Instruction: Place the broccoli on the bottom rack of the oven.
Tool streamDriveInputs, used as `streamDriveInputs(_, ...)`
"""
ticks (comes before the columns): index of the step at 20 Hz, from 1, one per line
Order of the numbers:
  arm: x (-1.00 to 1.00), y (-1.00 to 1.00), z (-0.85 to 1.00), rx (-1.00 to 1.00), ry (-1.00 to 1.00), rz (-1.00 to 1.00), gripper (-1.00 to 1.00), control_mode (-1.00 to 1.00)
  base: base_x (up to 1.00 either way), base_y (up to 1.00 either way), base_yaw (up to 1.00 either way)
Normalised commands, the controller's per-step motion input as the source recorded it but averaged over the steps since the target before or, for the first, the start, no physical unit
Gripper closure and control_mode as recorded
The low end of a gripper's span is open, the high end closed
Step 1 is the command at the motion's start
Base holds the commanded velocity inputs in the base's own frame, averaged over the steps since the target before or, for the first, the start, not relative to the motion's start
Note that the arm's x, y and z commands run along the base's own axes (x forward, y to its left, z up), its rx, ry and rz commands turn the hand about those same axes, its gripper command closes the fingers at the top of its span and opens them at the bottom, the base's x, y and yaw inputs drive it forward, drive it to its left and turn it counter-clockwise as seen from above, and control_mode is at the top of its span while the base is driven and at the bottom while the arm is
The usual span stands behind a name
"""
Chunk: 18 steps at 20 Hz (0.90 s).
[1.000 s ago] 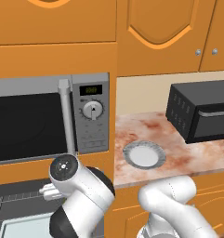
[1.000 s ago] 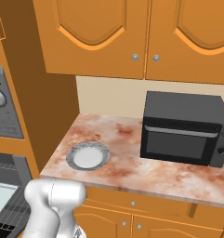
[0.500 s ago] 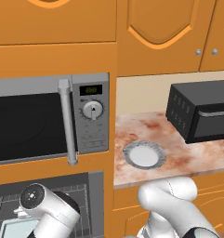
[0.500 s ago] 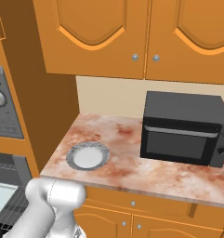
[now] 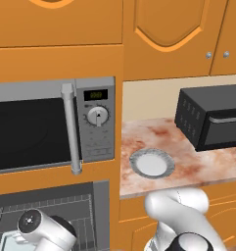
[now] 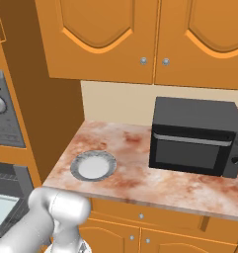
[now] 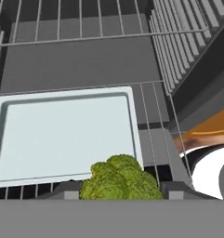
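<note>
In the hand view the broccoli (image 7: 120,179), a lumpy green floret, sits between my gripper's (image 7: 121,191) dark fingertips, which are shut on it. It hangs just over the near right corner of the pale whitish-blue tray (image 7: 62,132) lying on the bottom rack (image 7: 150,116), a dark wire grid. In the left base view my arm reaches down into the open oven (image 5: 85,206) at the lower left, under the microwave. The tray's corner (image 5: 7,240) shows beside the arm; the hand itself is hidden there.
A higher wire rack (image 7: 85,28) and the ribbed right oven wall (image 7: 178,37) close in the space. The silver microwave (image 5: 41,127) sits above the oven. On the marble counter stand a grey-rimmed plate (image 5: 151,163) and a black box (image 5: 212,117).
The arm has swung down and left, from in front of the microwave's lower edge into the oven opening. Plate and black box have not moved.
</note>
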Motion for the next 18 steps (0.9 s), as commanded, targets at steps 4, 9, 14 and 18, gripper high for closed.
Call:
streamDriveInputs(4, 0.21, 0.03, -0.68, -0.13, 0.09, -0.09, 1.00, -1.00, 0.00, 0.00, 0.00)
streamDriveInputs(9, 0.04, 0.00, -0.53, -0.16, -0.03, -0.07, 1.00, -1.00, 0.00, 0.00, 0.00)
streamDriveInputs(14, 0.41, 0.00, -0.14, -0.03, 0.02, -0.05, 1.00, -1.00, 0.00, 0.00, 0.00)
streamDriveInputs(18, 0.40, 0.10, -0.39, -0.04, 0.01, -0.03, 1.00, -1.00, 0.00, 0.00, 0.00)
